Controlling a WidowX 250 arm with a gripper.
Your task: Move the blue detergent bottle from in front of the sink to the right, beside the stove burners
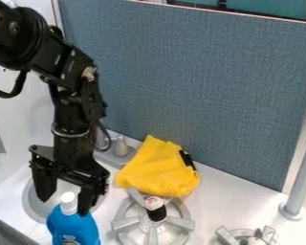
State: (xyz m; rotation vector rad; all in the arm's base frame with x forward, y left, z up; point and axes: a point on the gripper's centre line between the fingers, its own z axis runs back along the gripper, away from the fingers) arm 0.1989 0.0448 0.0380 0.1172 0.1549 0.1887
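Observation:
My gripper (66, 195) hangs at the lower left over the round sink, its two fingers spread apart in an open stance. Between and just below the fingertips is the white cap of a blue bottle (72, 228), which stands upright at the front of the sink. Gaps show on the cap's left side; whether the right finger touches the bottle, I cannot tell. A crumpled yellow cloth (157, 168) with a black strip on its right lies behind the near burner, right of the faucet.
A grey burner (125, 223) has a black piece with a whitish top at its centre. Another burner (269, 235) is at the lower right edge. The faucet (121, 148) stands behind the sink. A blue-grey panel (206, 86) rises along the back, and a grey pole (301, 177) stands at right.

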